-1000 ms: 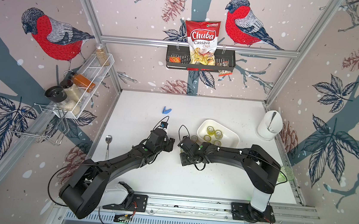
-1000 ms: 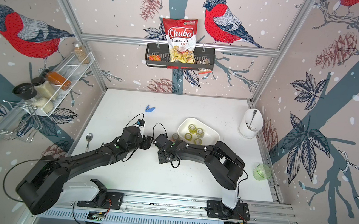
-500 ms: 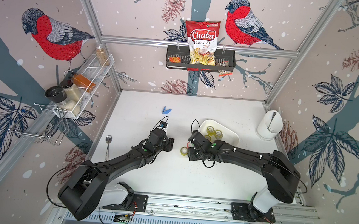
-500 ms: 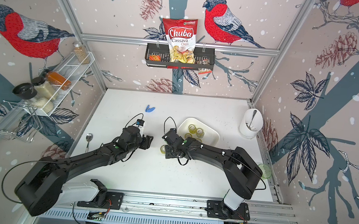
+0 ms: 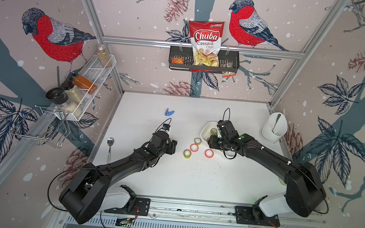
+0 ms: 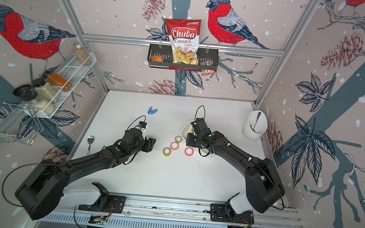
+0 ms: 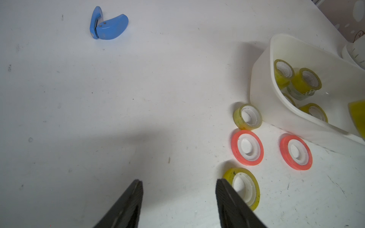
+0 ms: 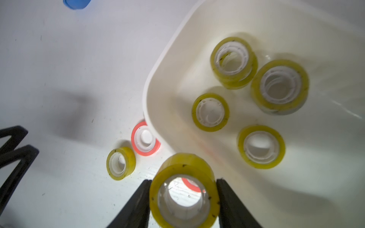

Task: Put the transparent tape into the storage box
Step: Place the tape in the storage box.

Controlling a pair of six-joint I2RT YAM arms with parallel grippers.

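In both top views the only legible print is on the snack bag (image 5: 205, 44) (image 6: 182, 41) standing in the middle of the black perforated basket (image 5: 233, 64) (image 6: 213, 58), which hangs from the rail on the back wall. It reads "Chuba" in large white script on red, with "Cassava Chips" beneath on the white band. A small green mark at the bag's top corner and the print on the small packet (image 5: 227, 74) at one end of the basket are too small to read.

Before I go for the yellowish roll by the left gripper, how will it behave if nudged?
Lying flat on the table, the tape roll likely slides rather than rolls. Its white core looks rigid, so squeezing should not deform it. Small and hollow, it is probably light.
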